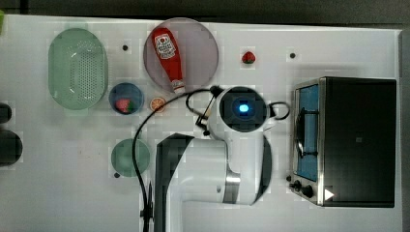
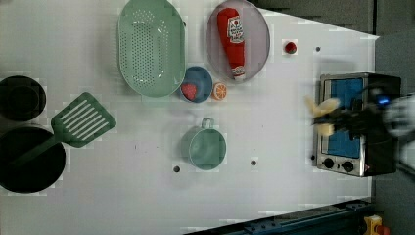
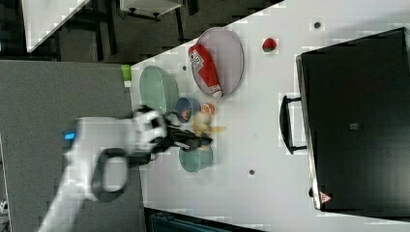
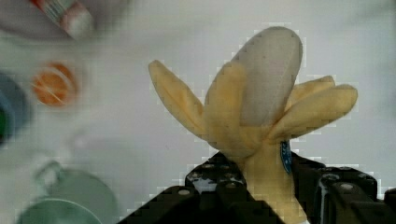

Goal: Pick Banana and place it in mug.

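Holding the banana (image 4: 261, 135) tight in the jaws by its stem end, up off the white surface (image 2: 274, 196), so it can be carried to the mug (image 2: 205, 148). Looks soft, yellow, half peeled, peels spread out like petals, pale tip showing. Hanging near the mug, not inside yet.

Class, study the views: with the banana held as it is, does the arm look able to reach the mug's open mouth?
Probably yes. The end effector grips the banana above the table, and the mug stands upright, open, with nothing over it.
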`<state>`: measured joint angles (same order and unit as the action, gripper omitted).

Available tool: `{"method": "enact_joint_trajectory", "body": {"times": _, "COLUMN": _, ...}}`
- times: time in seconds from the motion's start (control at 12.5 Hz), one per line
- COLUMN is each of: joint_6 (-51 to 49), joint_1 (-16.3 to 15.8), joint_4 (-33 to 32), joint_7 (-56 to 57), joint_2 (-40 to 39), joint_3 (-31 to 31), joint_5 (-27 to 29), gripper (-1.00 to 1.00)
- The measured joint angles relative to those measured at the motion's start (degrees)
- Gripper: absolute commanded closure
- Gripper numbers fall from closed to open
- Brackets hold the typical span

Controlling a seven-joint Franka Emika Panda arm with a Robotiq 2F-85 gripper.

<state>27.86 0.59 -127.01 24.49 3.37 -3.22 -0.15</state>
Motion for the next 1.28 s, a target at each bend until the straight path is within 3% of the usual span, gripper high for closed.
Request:
{"method": "enact_joint_trajectory", "body": {"times": 0.24, "joint_6": -6.78, "joint_1": 0.54, "joint_4": 9.40, "joint_7": -0.31, "joint_2": 2.75, "joint_3": 1.26, "joint_5": -0.46, "gripper": 0.28}}
{"method": "enact_joint_trajectory", "body": {"times": 0.56, "joint_6": -8.56, "joint_1": 0.47, "joint_4": 8.17, "joint_7": -8.21, "joint_2": 3.60, "joint_3": 7.64, "joint_5": 6.83, "gripper": 0.28}}
{"method": "enact_joint_trajectory", "body": {"times": 0.8, "joint_6": -8.95, "joint_1": -1.92, "joint_4": 4.81, "joint_7": -18.38, "joint_2": 0.75, "joint_3": 15.74, "joint_5": 6.23, "gripper": 0.28}}
{"method": "enact_joint_trajectory", "body": {"times": 1.04, "joint_6": 0.18, "joint_1": -4.49, "joint_4": 2.57, "joint_7": -27.73, "joint_2": -3.02, "joint_3": 23.01, "joint_5": 5.13, "gripper": 0.28}}
{"method": "enact_joint_trajectory", "body": {"times": 1.28, "joint_6": 12.11, "joint_1": -6.51, "joint_4": -1.45, "joint_7": -33.02, "joint_2": -5.41, "joint_3": 26.23, "joint_5": 5.62, "gripper": 0.28}}
